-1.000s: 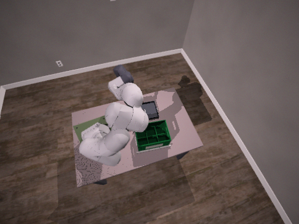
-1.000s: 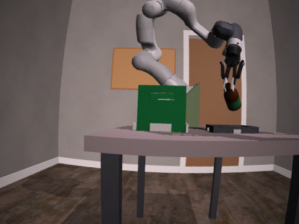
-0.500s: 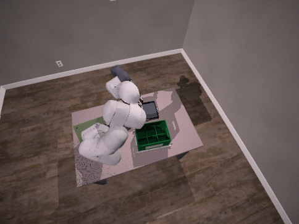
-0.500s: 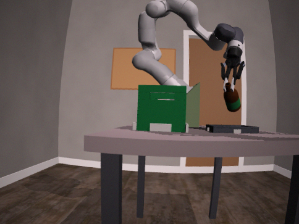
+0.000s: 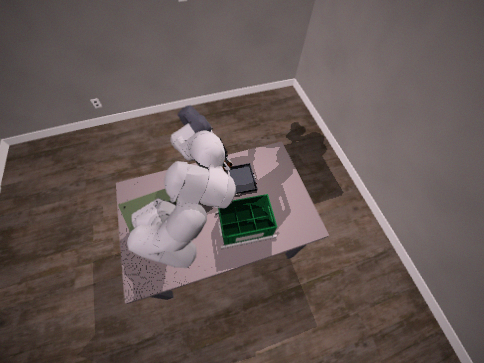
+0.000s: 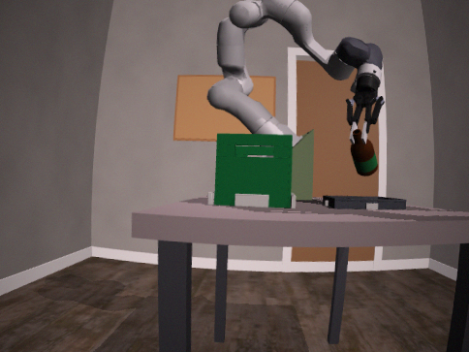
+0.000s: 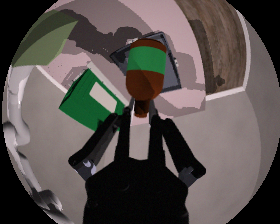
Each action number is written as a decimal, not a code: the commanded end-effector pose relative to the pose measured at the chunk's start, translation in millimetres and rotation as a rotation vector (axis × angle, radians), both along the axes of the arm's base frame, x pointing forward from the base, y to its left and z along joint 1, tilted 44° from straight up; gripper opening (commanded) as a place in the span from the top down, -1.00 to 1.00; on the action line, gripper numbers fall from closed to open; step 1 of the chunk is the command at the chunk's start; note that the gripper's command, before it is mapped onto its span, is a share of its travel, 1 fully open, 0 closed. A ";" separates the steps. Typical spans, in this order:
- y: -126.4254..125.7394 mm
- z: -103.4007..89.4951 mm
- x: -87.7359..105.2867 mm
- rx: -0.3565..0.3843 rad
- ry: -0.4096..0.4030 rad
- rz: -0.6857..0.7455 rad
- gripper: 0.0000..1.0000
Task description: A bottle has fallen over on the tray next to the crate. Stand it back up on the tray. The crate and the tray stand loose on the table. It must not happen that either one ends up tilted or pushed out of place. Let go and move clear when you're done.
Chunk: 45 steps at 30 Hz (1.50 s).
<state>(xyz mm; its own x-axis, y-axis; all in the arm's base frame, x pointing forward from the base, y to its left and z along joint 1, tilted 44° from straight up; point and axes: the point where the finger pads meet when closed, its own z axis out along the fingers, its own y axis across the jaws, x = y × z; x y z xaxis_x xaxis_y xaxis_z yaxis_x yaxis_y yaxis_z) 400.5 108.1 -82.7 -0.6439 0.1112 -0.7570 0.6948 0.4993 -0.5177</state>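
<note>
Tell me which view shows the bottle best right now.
The exterior view: it shows the whole bottle, neck in the gripper, tilted, above the tray. The wrist view shows it large but foreshortened, base outward. In the top view the arm hides nearly all of it.

big white arm [image 5: 206, 185] [image 6: 230, 46] [image 7: 17, 102] bent high like a hook, dark gray wrist [image 5: 195, 118] [image 6: 353, 50] at 2 o'clock in the side view, black gripper [image 5: 228, 165] [image 6: 359, 139] [image 7: 141, 103] pointing down to 6 o'clock there, fingers [image 6: 354, 133] pinched close together
</note>
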 end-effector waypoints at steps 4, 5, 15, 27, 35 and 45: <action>2.0 1.3 1.9 0.002 -0.011 0.001 1.00; 2.0 1.3 1.9 0.002 -0.011 0.001 1.00; 2.0 1.3 1.9 0.002 -0.011 0.001 1.00; 2.0 1.3 1.9 0.002 -0.011 0.001 1.00; 1.9 1.1 1.8 -0.001 -0.013 0.004 1.00; 1.9 0.4 1.1 -0.024 -0.027 0.019 1.00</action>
<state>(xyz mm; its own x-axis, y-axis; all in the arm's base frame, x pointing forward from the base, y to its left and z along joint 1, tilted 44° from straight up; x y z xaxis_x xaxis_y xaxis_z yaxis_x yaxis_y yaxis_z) 400.0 108.5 -83.9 -0.6370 0.0914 -0.7655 0.6945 0.4989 -0.5184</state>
